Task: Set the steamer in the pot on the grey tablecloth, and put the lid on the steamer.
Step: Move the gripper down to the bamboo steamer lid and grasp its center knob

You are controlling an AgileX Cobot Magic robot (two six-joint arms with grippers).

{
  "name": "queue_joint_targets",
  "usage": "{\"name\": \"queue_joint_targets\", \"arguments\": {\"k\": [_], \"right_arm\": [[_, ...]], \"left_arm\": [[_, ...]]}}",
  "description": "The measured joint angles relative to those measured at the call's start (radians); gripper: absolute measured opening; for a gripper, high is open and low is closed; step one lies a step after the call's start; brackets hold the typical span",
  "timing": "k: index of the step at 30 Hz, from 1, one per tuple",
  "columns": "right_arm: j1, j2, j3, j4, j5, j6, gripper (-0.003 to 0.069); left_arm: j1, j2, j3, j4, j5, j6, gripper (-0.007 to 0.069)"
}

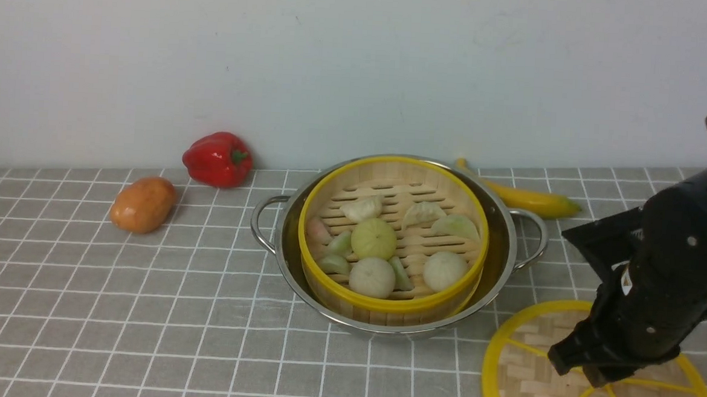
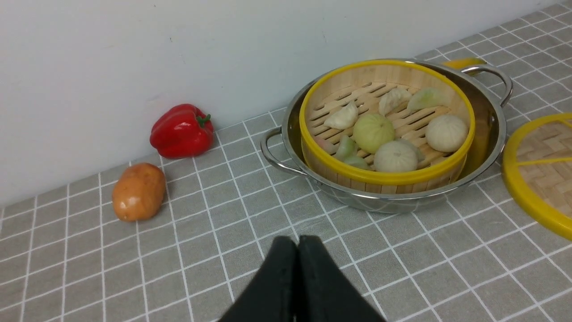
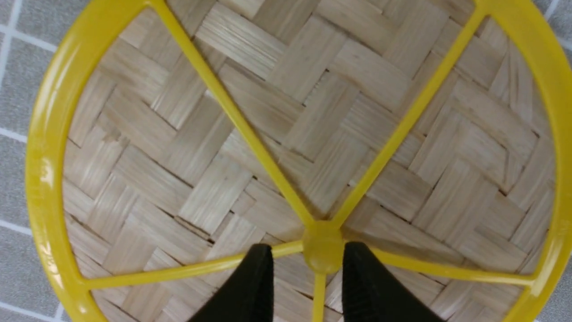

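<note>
Front view, middle of the grey tablecloth (image 1: 142,308), toward its back edge: steamer (image 1: 388,304) seated inside the pot (image 1: 505,230); first step apparently done. Front right corner: lid (image 1: 516,376) flat on the cloth, right gripper (image 1: 598,375) poised over it, presumably for pickup.
Left wrist view: left gripper (image 2: 297,250), jaws pressed together, empty, clear of the pot.
Right wrist view: fingers (image 3: 254,281) parted, straddling the centre knob (image 3: 322,248), not clamped; likely the chosen grasp point.
</note>
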Motion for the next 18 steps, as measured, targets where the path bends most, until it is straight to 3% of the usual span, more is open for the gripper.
{"name": "queue_joint_targets", "arguments": {"k": [6, 18], "right_arm": [[0.000, 0.019, 0.000, -0.007, -0.011, 0.000, 0.0239], [0.000, 0.019, 0.000, -0.018, -0.013, 0.000, 0.0151]], "left_arm": [[0.000, 0.000, 0.000, 0.000, 0.000, 0.000, -0.0008], [0.000, 0.000, 0.000, 0.000, 0.000, 0.000, -0.0008]]}}
